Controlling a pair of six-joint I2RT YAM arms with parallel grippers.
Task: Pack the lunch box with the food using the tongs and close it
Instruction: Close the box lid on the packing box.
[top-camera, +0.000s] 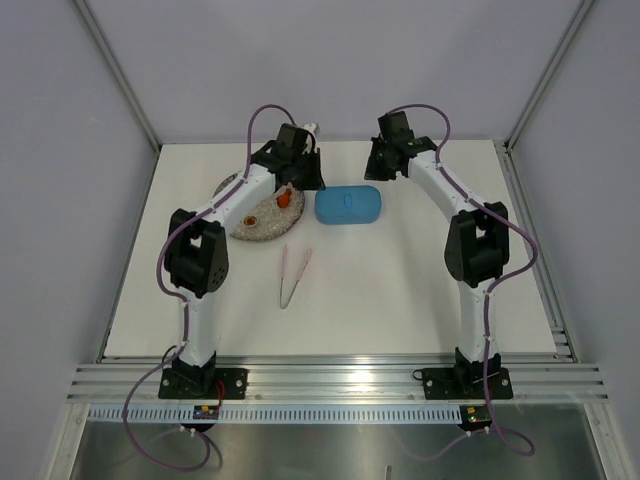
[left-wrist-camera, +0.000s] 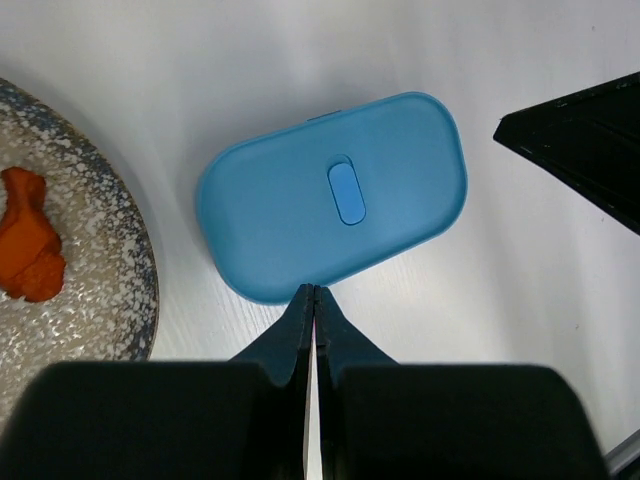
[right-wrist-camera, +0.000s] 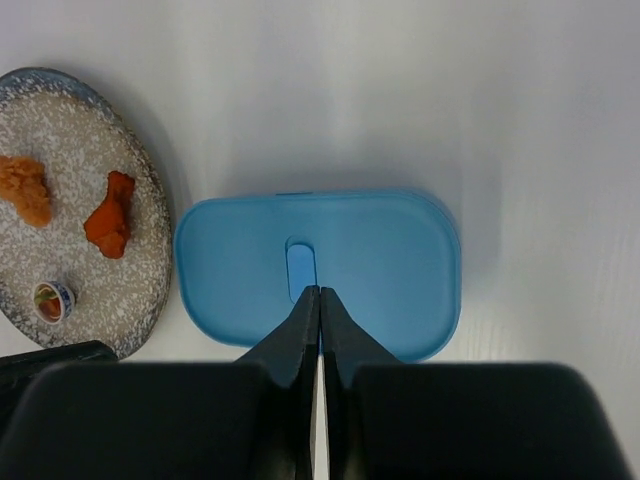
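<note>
The blue lunch box (top-camera: 348, 206) lies on the table with its lid on. To its left a speckled plate (top-camera: 262, 228) holds the food: a red-orange piece (top-camera: 285, 197) and a small morsel (top-camera: 250, 220). In the right wrist view the food shows as an orange piece (right-wrist-camera: 25, 188), a red piece (right-wrist-camera: 110, 215) and a small round white-rimmed bit (right-wrist-camera: 50, 298). The pale tongs (top-camera: 293, 275) lie loose on the table in front of the box. My left gripper (left-wrist-camera: 315, 290) is shut and empty at the lid's edge. Over the lid (right-wrist-camera: 320, 265), near its centre tab, my right gripper (right-wrist-camera: 319, 290) is shut on nothing.
White walls and metal frame posts enclose the table on three sides. The right arm's black wrist (left-wrist-camera: 585, 140) shows beside the box in the left wrist view. Both arm bases stand at the near rail (top-camera: 330, 380).
</note>
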